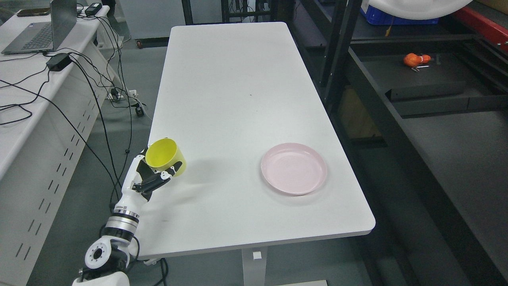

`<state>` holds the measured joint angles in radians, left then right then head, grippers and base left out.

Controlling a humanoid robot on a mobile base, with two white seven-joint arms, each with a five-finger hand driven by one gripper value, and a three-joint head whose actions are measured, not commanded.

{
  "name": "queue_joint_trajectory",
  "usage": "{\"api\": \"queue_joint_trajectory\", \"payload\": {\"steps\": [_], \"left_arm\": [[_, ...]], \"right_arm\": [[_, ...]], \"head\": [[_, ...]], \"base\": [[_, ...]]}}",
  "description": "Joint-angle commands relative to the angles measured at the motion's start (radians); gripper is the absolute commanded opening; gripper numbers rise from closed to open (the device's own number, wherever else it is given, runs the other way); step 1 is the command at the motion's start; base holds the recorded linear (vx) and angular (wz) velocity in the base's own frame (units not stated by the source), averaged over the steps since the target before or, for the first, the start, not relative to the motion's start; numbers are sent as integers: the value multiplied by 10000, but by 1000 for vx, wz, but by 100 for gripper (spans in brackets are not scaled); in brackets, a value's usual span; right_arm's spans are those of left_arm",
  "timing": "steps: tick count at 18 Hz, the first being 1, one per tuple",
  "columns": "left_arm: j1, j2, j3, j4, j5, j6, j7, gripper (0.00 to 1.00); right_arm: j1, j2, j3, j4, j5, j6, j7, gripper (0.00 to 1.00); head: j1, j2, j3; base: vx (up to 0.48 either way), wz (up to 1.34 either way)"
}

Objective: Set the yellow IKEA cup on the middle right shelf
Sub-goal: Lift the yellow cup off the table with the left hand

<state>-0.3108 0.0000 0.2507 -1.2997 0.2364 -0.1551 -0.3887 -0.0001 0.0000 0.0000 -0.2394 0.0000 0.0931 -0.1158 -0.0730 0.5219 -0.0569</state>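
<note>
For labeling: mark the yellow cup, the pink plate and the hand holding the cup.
yellow cup (163,155), head view, inside wall.
pink plate (294,168), head view, center of dish.
left hand (149,176), head view, palm.

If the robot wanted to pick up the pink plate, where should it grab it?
Best by the raised rim of the pink plate, probably on its near edge. The plate is flat and shallow, lying right side up on the white table, so only the rim gives fingers something to pinch. The left robot hand is busy holding the yellow cup.
</note>
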Motion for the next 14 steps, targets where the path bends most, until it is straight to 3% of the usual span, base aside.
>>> {"api": "queue_joint_trajectory", "payload": {"steps": [1,14], "left_arm": [[530,175,454,-2418,290,-29,-9,1],[653,175,85,-2573,290,-90,-9,1]], "right_arm": [[139,-175,168,1,-245,5,-7,99],[139,-175,168,1,-245,5,-7,99]], "head": [[0,0,0],[0,0,0]], "base": [[-65,0],[-137,-34]]}}
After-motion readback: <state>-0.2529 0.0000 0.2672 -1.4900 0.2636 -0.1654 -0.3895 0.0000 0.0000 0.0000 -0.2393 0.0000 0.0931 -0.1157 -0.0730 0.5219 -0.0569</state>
